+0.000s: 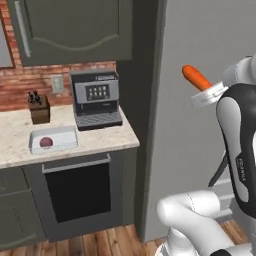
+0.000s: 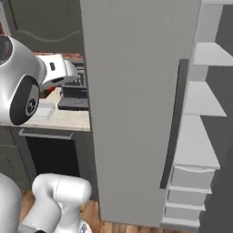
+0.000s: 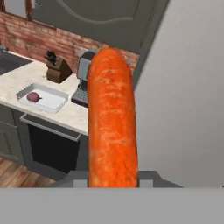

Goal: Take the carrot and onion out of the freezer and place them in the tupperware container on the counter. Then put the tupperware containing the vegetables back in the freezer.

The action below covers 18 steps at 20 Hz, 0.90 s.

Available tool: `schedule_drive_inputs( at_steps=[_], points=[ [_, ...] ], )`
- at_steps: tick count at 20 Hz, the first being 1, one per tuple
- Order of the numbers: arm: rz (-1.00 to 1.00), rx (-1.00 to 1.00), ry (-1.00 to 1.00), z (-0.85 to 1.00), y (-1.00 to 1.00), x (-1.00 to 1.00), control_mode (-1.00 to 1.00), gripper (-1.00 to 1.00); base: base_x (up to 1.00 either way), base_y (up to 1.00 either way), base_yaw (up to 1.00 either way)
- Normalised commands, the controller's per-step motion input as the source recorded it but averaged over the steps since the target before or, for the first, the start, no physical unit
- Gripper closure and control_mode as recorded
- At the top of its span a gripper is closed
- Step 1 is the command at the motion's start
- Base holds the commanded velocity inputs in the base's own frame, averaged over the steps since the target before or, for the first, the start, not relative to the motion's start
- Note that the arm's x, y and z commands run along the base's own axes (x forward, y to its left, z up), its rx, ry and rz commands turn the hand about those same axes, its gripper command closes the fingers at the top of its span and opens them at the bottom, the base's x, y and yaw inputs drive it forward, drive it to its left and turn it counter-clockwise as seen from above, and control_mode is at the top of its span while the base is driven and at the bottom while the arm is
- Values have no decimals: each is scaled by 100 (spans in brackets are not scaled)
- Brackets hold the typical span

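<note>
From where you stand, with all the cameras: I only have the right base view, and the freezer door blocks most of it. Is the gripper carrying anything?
Observer: Yes, the gripper is shut on the carrot, which sticks out past the fingertips.
Operator: Is the onion already in the tupperware container?
Observer: Yes, the onion lies inside the tupperware container on the counter.
Operator: What stands next to it?
Observer: A coffee machine to its right and a knife block behind it.

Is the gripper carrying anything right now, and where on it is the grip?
Yes: the gripper is shut on the bright orange tapered carrot, gripped at one end, with most of its length sticking out beyond the fingers.
</note>
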Motion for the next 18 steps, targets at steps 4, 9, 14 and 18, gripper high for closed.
schedule_drive_inputs(
  at_steps=[4,9,14,18],
  points=[
    [0,0,0,0,0,0,100,100,14,100,-12],
    [0,0,0,0,0,0,100,100,34,98,-9],
    [0,0,0,0,0,0,100,100,42,99,-2],
    [0,0,0,0,0,0,100,100,71,63,0]
  ],
)
